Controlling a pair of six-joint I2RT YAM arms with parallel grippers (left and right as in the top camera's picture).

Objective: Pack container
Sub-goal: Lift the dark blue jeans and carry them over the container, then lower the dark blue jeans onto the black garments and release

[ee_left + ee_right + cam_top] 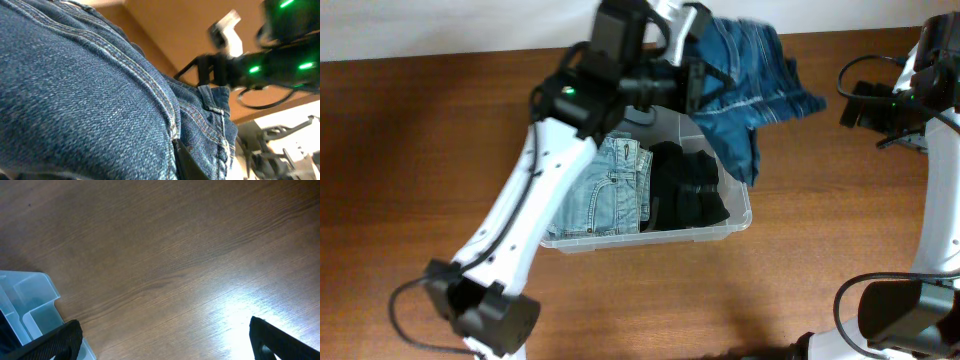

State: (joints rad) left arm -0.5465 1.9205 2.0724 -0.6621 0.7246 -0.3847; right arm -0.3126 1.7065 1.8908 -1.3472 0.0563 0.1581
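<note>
Partly packed: container (720,228) holds light jeans (610,190) and black garment (690,190). Dark jeans (750,70) aloft over its far-right corner, clamped in left fingers (693,75), unplaced. Right fingers (852,103) apart, empty.

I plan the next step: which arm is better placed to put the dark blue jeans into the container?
Left. The left fingers are shut on the dark blue jeans, hanging at the container's far corner. The right fingers are open over the table, holding nothing.

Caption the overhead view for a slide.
Left gripper holds dark jeans near container packed with light jeans and black clothes.
</note>
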